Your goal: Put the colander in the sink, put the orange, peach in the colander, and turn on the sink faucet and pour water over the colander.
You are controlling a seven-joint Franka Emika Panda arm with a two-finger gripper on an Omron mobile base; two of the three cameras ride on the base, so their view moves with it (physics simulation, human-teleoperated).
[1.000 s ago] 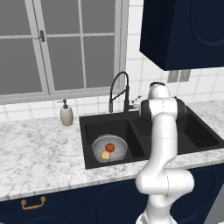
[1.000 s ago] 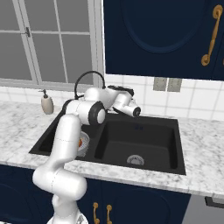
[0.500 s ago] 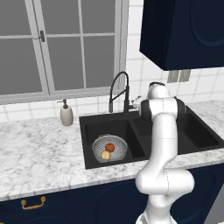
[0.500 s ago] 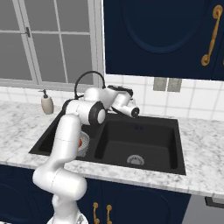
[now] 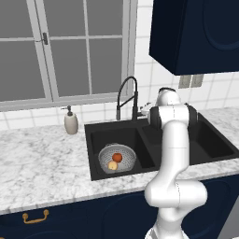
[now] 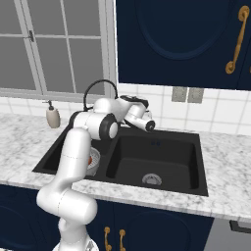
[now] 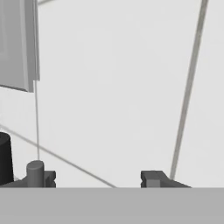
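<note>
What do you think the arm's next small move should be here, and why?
Probably ease the open gripper onto the faucet lever and push it on: the colander already sits in the sink with the orange and peach, and no water is running.

Kitchen wall with window, tiles and navy cabinets.
A grey-framed window (image 5: 65,51) lies left of the pincer (image 6: 147,125), white tiles (image 6: 162,115) behind it, a navy cabinet (image 6: 181,41) above, the marble desk (image 5: 42,158) below, with two outlets (image 6: 187,94) to the right.
</note>
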